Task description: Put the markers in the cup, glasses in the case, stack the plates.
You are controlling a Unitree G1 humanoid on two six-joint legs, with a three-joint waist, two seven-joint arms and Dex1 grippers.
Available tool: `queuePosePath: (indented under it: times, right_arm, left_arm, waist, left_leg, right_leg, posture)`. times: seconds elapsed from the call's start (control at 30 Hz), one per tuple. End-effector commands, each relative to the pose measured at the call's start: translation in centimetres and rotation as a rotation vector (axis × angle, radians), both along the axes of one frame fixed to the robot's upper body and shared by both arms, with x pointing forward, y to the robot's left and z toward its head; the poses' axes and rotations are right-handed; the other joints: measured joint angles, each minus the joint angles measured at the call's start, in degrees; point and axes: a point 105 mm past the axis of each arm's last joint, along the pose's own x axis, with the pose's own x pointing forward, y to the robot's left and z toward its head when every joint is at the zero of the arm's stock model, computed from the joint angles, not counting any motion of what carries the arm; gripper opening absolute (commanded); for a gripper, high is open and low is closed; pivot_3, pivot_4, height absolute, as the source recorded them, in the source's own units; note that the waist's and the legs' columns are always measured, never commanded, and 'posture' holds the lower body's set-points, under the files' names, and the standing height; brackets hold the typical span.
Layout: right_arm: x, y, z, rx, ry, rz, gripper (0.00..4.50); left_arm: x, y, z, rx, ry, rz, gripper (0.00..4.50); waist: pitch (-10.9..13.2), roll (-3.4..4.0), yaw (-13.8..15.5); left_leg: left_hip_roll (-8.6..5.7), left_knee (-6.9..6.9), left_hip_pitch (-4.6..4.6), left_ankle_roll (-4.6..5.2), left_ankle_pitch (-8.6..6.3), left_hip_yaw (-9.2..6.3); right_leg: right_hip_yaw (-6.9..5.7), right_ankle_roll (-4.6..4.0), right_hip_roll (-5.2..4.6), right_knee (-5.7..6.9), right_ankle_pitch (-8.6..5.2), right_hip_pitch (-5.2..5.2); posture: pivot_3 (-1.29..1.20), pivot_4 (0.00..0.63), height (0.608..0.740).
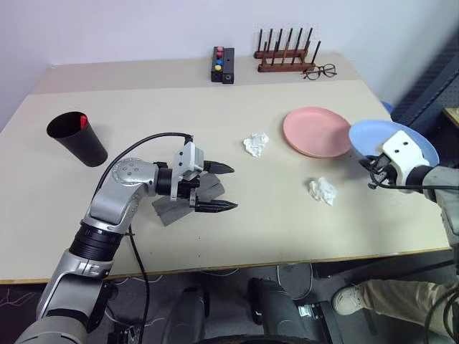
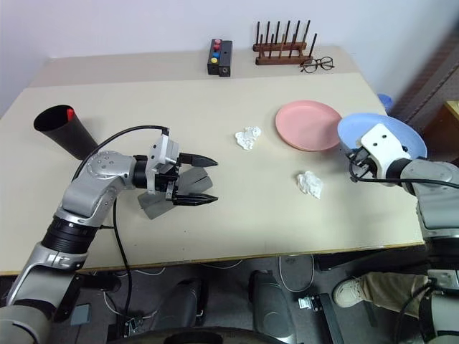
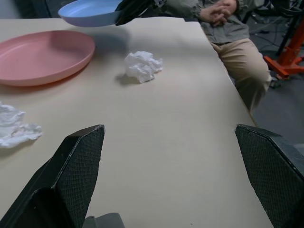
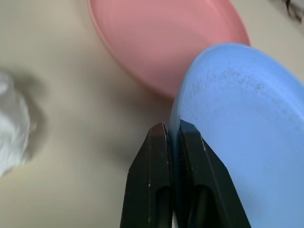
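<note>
My right gripper [image 4: 173,130] is shut on the rim of the light blue plate [image 1: 391,138], which hangs tilted above the table's right edge. Just left of it, the salmon pink plate [image 1: 316,132] lies flat on the table. My left gripper [image 1: 224,188] stands open over the grey case [image 1: 172,209] and points right; nothing is between its fingers. At the far left the dark cup [image 1: 77,137] stands tilted, with a marker's red cap [image 1: 83,120] showing inside its rim. The glasses are at the back of the table.
Two crumpled white tissues [image 1: 256,144] [image 1: 323,190] lie mid-table. At the back stand a wooden peg rack [image 1: 287,56], wire-rimmed eyeglasses [image 1: 320,70] and a black box with coloured buttons [image 1: 223,64]. A person [image 3: 228,33] sits past the table's right edge.
</note>
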Motion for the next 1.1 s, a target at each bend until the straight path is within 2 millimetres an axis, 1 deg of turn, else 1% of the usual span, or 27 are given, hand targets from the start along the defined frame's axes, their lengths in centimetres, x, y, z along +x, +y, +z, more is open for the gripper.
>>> queuePosePath:
  times: [0.03, 0.27, 0.37, 0.4, 0.6, 0.67, 0.8, 0.9, 1.0, 1.03, 1.1]
  right_arm:
    - [1.1, 0.9, 1.8, -0.013, -0.072, 0.041, 0.04]
    - [3.3, 3.4, 2.8, 0.02, -0.122, 0.113, 0.04]
    - [4.3, 5.0, 2.8, 0.043, -0.139, 0.16, 0.04]
    - [4.6, 5.6, 2.7, 0.053, -0.142, 0.176, 0.04]
    - [5.7, 7.4, 1.6, 0.082, -0.126, 0.223, 0.04]
    - [6.0, 8.2, 0.9, 0.093, -0.109, 0.239, 0.04]
    - [6.3, 8.9, 0.1, 0.11, -0.079, 0.261, 0.04]
    - [6.5, 9.1, -0.1, 0.117, -0.07, 0.267, 1.05]
    - [6.6, 9.2, 0.1, 0.126, -0.075, 0.268, 2.59]
    - [6.7, 9.2, 0.3, 0.131, -0.083, 0.264, 3.01]
    - [6.7, 9.2, 0.6, 0.13, -0.097, 0.261, 4.03]
  left_arm:
    - [0.0, -0.1, 1.0, -0.018, -0.052, 0.02, 4.5]
    - [0.7, 0.0, 1.3, -0.051, -0.074, 0.105, 4.5]
    - [1.0, 0.0, 1.4, -0.066, -0.08, 0.14, 4.5]
    - [1.1, 0.1, 1.5, -0.07, -0.081, 0.149, 4.5]
    - [1.2, 0.2, 1.6, -0.076, -0.084, 0.173, 4.5]
    - [1.2, 0.3, 1.7, -0.078, -0.086, 0.182, 4.5]
    - [1.2, 0.5, 1.7, -0.077, -0.089, 0.195, 4.5]
    - [1.2, 0.6, 1.8, -0.077, -0.089, 0.206, 4.5]
    - [1.3, 0.7, 1.8, -0.077, -0.087, 0.214, 4.5]
    - [1.3, 0.7, 1.7, -0.077, -0.086, 0.215, 4.5]
    - [1.3, 0.7, 1.8, -0.08, -0.085, 0.218, 4.5]
  waist:
    - [0.01, 0.01, 0.01]
    - [0.01, 0.01, -0.13]
    - [0.01, 0.02, -0.13]
    - [0.01, 0.02, -0.11]
    - [0.02, 0.02, 0.08]
    - [0.02, 0.02, 0.02]
    - [0.02, 0.03, -0.06]
    - [0.02, 0.03, -0.07]
    - [0.02, 0.03, -0.06]
    - [0.02, 0.03, -0.07]
    - [0.02, 0.03, -0.16]
  left_leg:
    - [0.0, 0.01, -0.01, 0.0, 0.0, 0.0]
    - [0.0, 0.0, 0.01, 0.0, 0.0, 0.0]
    - [0.0, -0.02, 0.02, 0.0, 0.0, -0.01]
    - [0.0, -0.03, 0.03, 0.0, 0.0, -0.01]
    - [0.0, -0.03, 0.01, 0.0, 0.0, -0.02]
    - [-0.01, -0.03, 0.0, 0.0, 0.0, -0.01]
    - [-0.01, -0.04, 0.01, 0.0, 0.0, -0.01]
    - [0.0, -0.04, 0.02, 0.0, 0.0, -0.02]
    - [0.0, -0.03, 0.02, 0.0, 0.0, -0.02]
    - [0.0, -0.03, 0.02, 0.0, 0.0, -0.02]
    - [-0.01, -0.03, 0.02, 0.0, 0.0, -0.02]
  right_leg:
    - [0.0, 0.0, 0.0, 0.0, 0.0, 0.0]
    - [0.0, 0.0, 0.0, 0.01, 0.01, 0.0]
    - [0.0, 0.0, 0.01, 0.02, 0.02, 0.0]
    - [0.0, 0.0, 0.01, 0.02, 0.02, 0.0]
    - [0.0, -0.12, 0.01, 0.02, 0.09, 0.0]
    - [0.0, -0.14, 0.0, 0.01, 0.11, 0.0]
    - [0.0, -0.17, 0.0, 0.02, 0.13, 0.0]
    - [0.0, -0.17, 0.0, 0.03, 0.13, 0.0]
    - [0.0, -0.17, 0.0, 0.03, 0.13, 0.0]
    - [0.0, -0.17, 0.0, 0.03, 0.14, 0.0]
    - [0.0, -0.18, 0.0, 0.03, 0.14, 0.0]
  posture:
    - [0.0, 0.15, 0.74]
    - [0.0, 0.15, 0.74]
    - [0.0, 0.15, 0.74]
    - [0.0, 0.15, 0.74]
    - [0.0, 0.15, 0.74]
    - [0.0, 0.15, 0.74]
    - [0.0, 0.15, 0.74]
    - [0.0, 0.15, 0.74]
    - [0.0, 0.15, 0.74]
    - [0.0, 0.15, 0.74]
    - [0.0, 0.15, 0.74]
